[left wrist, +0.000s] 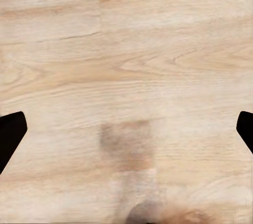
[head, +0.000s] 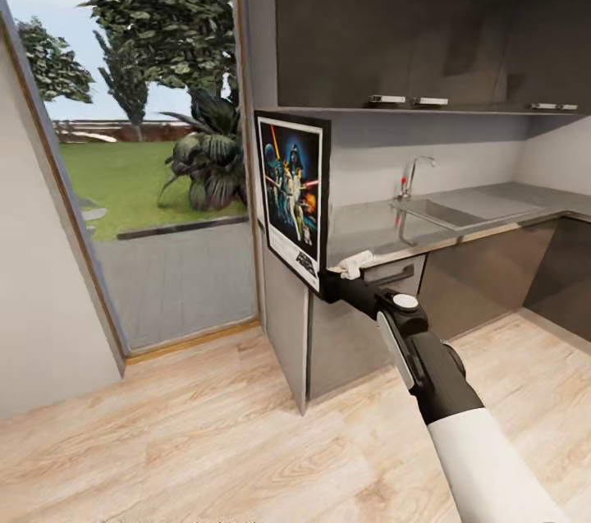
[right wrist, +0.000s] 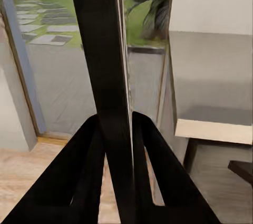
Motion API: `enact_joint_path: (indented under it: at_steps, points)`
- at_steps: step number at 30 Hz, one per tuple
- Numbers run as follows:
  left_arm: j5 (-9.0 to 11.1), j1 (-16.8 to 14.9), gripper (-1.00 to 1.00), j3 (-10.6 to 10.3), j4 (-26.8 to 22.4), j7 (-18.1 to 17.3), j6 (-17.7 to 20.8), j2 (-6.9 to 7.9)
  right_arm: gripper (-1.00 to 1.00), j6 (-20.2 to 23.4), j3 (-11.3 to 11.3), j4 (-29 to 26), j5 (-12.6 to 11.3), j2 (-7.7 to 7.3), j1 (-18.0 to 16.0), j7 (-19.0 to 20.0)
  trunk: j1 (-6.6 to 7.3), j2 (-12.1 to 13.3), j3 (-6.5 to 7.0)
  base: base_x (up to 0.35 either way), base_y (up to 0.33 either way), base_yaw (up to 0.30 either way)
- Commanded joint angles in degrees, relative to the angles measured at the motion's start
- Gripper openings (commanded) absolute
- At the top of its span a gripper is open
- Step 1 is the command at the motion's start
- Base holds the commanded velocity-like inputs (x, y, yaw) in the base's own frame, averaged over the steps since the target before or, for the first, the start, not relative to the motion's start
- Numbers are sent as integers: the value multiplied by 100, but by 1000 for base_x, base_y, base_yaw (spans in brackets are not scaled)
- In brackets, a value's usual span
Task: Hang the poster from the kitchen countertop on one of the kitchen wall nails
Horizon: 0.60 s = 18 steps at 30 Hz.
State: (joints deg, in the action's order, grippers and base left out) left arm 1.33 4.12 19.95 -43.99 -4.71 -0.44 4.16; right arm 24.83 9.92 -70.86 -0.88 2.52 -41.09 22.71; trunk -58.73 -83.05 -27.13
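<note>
Poster stands upright above the right gripper, which pinches its lower corner; the arm runs back from there, black at the wrist and white further down. The print shows colourful figures on dark blue, a glowing blade slanting across them, a white border all round with small dark lettering at the foot, and a thin black frame. It is turned at an angle, so its right edge is nearer than its left.

From the right wrist, the poster appears edge-on as a dark upright slab with a pale line down one side, clamped between the two black fingers, which press against either face.

Beyond the gripper lies the grey metal countertop with its sink and chrome tap, over dark cabinet fronts. A small white object shows just beside the gripper.

The left gripper hangs over pale plank floor, its fingertips spread wide apart.
</note>
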Motion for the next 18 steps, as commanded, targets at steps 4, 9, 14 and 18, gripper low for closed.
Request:
enact_joint_path:
  at_steps: [4,9,14,18]
  points:
    - [117,1,100,178,-4,-129,-8,14,-100,194,110,-7,-291,10,-4,24,0,-3,-5,-120,94,220]
    - [135,1,100,219,-4,-149,-9,23,-100,465,500,-18,-429,13,-4,92,0,-3,-5,-220,176,63]
    - [140,1,100,234,-1,-180,-9,64,-100,517,702,-98,-463,33,-4,124,0,-3,-5,-153,96,181]
    - [137,1,100,340,20,-644,-1,194,-100,532,743,-118,-546,104,-13,133,0,-3,-5,-39,23,258]
